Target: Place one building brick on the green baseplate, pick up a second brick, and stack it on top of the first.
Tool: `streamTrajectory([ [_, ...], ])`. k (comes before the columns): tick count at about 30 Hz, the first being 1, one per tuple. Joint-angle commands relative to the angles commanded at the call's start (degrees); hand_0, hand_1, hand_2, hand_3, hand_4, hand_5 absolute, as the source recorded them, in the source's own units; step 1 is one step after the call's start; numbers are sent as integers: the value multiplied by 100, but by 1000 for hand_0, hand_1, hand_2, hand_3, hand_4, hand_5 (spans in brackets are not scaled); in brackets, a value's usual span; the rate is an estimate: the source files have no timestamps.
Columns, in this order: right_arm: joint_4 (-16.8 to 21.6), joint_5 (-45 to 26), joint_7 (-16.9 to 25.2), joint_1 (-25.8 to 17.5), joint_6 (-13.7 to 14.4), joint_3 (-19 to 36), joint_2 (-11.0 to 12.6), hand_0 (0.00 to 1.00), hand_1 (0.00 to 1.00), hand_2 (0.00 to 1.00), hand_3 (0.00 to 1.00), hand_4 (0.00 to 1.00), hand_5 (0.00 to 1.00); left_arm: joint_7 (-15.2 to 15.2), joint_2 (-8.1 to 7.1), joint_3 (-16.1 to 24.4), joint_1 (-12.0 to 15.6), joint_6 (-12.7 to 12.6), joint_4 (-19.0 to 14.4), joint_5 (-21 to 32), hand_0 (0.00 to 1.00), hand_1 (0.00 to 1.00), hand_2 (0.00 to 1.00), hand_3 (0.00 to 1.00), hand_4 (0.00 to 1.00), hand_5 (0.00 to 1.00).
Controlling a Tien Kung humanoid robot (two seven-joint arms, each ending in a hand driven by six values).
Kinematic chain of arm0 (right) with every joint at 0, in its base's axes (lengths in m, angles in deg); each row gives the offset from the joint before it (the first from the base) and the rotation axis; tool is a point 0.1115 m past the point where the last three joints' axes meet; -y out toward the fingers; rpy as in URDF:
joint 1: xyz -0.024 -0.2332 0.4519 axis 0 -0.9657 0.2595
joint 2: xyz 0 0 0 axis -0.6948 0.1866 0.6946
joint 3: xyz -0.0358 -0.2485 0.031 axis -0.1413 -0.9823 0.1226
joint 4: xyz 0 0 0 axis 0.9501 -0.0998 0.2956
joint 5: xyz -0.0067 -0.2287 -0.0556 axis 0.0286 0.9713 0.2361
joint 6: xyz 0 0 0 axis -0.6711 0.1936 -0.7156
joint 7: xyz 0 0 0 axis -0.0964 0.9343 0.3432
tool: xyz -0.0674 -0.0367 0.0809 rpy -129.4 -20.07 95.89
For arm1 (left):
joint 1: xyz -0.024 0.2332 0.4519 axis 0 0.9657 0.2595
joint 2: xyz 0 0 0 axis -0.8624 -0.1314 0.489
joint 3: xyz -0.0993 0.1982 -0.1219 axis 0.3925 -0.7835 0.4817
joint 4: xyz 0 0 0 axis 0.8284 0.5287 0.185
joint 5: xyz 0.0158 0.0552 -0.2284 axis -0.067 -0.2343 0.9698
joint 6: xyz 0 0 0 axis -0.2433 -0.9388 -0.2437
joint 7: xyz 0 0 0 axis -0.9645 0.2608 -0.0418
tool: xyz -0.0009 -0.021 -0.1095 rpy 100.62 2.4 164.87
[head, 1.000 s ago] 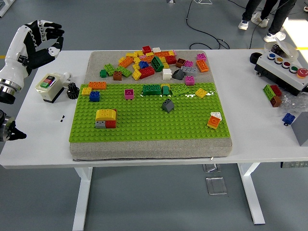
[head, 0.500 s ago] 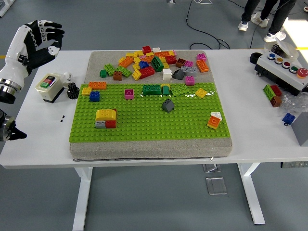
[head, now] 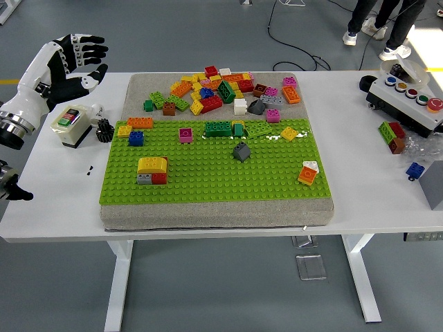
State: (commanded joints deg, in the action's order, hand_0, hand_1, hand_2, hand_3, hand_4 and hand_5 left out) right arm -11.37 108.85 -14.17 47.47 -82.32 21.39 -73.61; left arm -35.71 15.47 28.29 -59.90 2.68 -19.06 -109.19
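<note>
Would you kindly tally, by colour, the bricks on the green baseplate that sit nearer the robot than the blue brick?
Yellow brick: 1
Grey bricks: 2
Red brick: 1
Orange brick: 1
White brick: 1
Total: 6

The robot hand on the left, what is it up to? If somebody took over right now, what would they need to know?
Left hand: fingers spread, holding nothing, raised over the table's far left corner, above the small switch box.
Right hand: only partly in view, at the left edge.
Loose bricks lie heaped on the grey mat beyond the green baseplate. A few bricks already stand on the plate, such as the yellow one on grey and red.
Nothing is in hand yet; picking, placing and stacking all appear still to do.
</note>
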Motion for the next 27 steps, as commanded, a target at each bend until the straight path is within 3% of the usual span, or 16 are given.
streamTrajectory([
  [9, 0, -3, 1, -4, -7, -28, -10, 752, 679, 728, 691, 918, 463, -24, 11, 27, -59, 185, 21, -220, 801, 805, 832, 890, 989, 2],
  [10, 0, -4, 1, -5, -7, -30, -11, 752, 680, 728, 692, 920, 463, -23, 11, 29, -62, 198, 23, -228, 855, 844, 866, 918, 998, 2],
  [13, 0, -6, 0, -10, -10, -41, -12, 752, 680, 728, 692, 920, 463, -15, 13, 47, -81, 261, 15, -329, 855, 844, 866, 918, 998, 2],
  [15, 0, -7, 0, -10, -11, -43, -12, 752, 680, 728, 692, 920, 463, -14, 13, 46, -87, 253, 8, -337, 855, 844, 866, 918, 998, 2],
  [16, 0, -8, 1, -9, -12, -47, -10, 753, 680, 728, 694, 923, 463, -21, 18, 47, -99, 233, 12, -294, 861, 853, 874, 925, 920, 2],
  [21, 0, -8, 0, 0, -16, -57, -8, 753, 680, 728, 694, 923, 463, -43, 29, 45, -147, 79, 32, -215, 861, 853, 874, 925, 920, 2],
  [27, 0, -14, -1, 0, -19, -59, -13, 753, 680, 729, 695, 925, 464, 23, 29, 77, -179, 131, 70, -244, 859, 860, 882, 925, 923, 2],
])
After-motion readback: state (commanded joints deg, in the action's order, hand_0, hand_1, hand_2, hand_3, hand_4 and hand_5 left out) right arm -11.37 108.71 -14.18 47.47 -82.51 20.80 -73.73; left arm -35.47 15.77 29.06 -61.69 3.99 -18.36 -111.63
